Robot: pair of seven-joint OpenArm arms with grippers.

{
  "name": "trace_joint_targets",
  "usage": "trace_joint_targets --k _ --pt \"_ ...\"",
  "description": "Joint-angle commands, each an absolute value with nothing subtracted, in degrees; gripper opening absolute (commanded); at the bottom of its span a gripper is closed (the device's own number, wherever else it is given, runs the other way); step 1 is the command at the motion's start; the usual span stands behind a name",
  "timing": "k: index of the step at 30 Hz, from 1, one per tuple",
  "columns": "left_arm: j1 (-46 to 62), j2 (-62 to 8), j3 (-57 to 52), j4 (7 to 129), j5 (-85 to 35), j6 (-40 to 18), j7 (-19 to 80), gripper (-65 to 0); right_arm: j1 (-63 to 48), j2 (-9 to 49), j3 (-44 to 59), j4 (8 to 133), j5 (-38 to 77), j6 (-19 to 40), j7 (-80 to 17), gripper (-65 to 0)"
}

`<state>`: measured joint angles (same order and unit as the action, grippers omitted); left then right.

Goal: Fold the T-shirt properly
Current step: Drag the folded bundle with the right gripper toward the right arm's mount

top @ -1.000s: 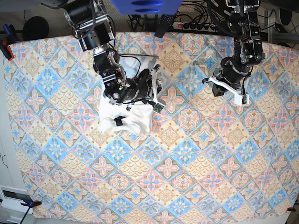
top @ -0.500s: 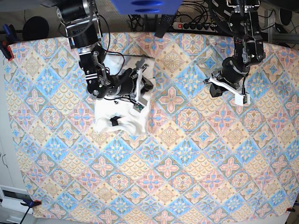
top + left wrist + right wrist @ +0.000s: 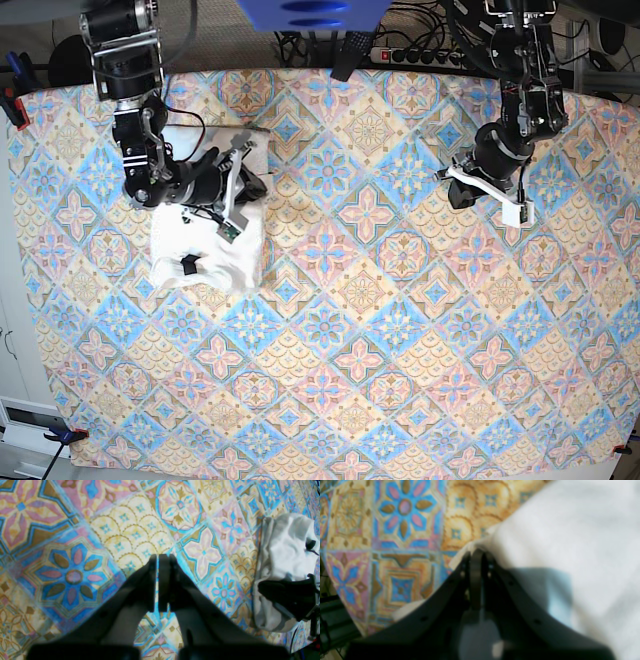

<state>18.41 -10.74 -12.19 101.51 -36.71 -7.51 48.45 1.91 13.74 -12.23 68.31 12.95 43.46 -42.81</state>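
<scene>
The T-shirt (image 3: 208,248) sits bunched in a white bundle near the patterned cloth's (image 3: 400,330) far left edge. The right gripper (image 3: 476,555) pinches its edge, fingers pressed together. The left gripper (image 3: 158,562) hovers well apart, pressed together, empty.

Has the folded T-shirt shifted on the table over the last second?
Yes. The T-shirt slid toward the base view's left, with the right gripper, across the tablecloth pattern.

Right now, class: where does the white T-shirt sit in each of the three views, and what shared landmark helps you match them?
Base: T-shirt at upper left, under the right gripper.
Left wrist: at the right edge.
Right wrist: fills the right side.
Shared landmark: the patterned tablecloth.
</scene>
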Motion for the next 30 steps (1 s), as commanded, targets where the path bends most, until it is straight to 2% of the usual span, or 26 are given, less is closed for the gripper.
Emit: trace_joint_targets --k 1,11,21,26,30 --pt "18.07 -11.03 -12.26 102.46 -37.49 -7.78 47.43 -63.8 1.8 16.4 -11.65 67.82 5.05 40.0 -49.45 -63.2" --pt "18.15 -10.95 -12.26 102.55 -37.49 -7.78 47.43 -63.8 1.89 21.41 -11.65 67.82 5.05 40.0 -49.45 -63.2" --pt "18.15 -10.95 -12.26 102.55 -37.49 -7.78 47.43 -63.8 1.98 21.41 -8.22 68.09 5.14 40.0 -49.54 -63.2" --pt "18.24 -10.95 -12.18 102.64 -37.49 -7.78 47.52 -63.9 1.89 21.41 -8.13 75.56 5.23 40.0 -50.15 -63.2" --pt "19.38 -11.03 -12.18 103.25 -37.49 -7.78 47.52 -63.9 0.57 21.32 -8.13 82.59 5.41 40.0 -54.2 -63.2"
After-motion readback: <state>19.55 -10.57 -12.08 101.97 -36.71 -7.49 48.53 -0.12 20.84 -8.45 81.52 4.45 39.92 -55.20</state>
